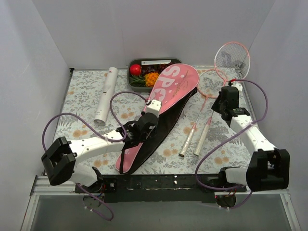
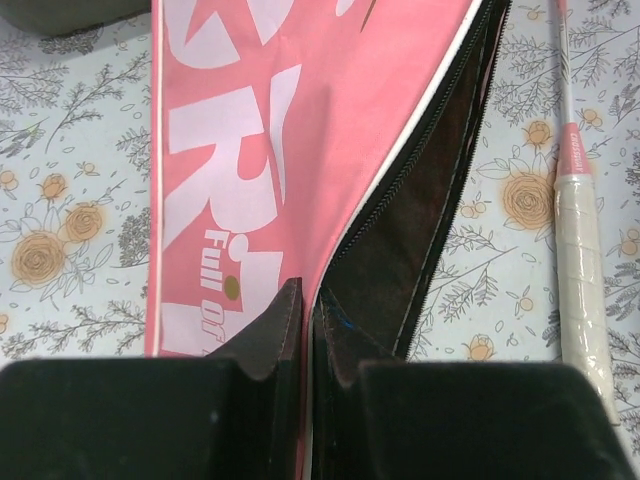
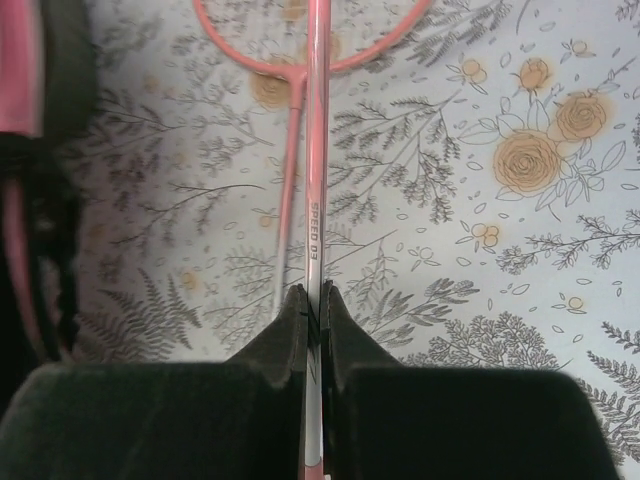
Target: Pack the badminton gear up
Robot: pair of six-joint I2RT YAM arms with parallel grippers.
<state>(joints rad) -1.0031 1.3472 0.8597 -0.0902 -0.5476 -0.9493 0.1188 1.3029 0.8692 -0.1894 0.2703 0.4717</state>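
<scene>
The long pink bag [image 1: 174,85] lies diagonally across the middle, unzipped along its right side, with its black inside [image 2: 425,225] showing. My left gripper [image 1: 150,108] is shut on the edge of the bag's pink upper flap [image 2: 300,130], as its wrist view shows [image 2: 308,300]. Two pink-framed rackets lie right of the bag, one head [image 1: 210,83] nearer and one [image 1: 232,60] farther, with pale handles [image 1: 202,139] pointing to the front. My right gripper [image 1: 223,103] is shut on the shaft [image 3: 316,180] of the racket with the farther head. The white tube [image 1: 106,95] lies at the left.
A grey food tray [image 1: 162,61] with a red ball [image 1: 135,70] stands at the back, just beyond the bag's wide end. White walls close in the table on the left, back and right. The other racket's thin shaft [image 3: 288,200] runs just left of the held one.
</scene>
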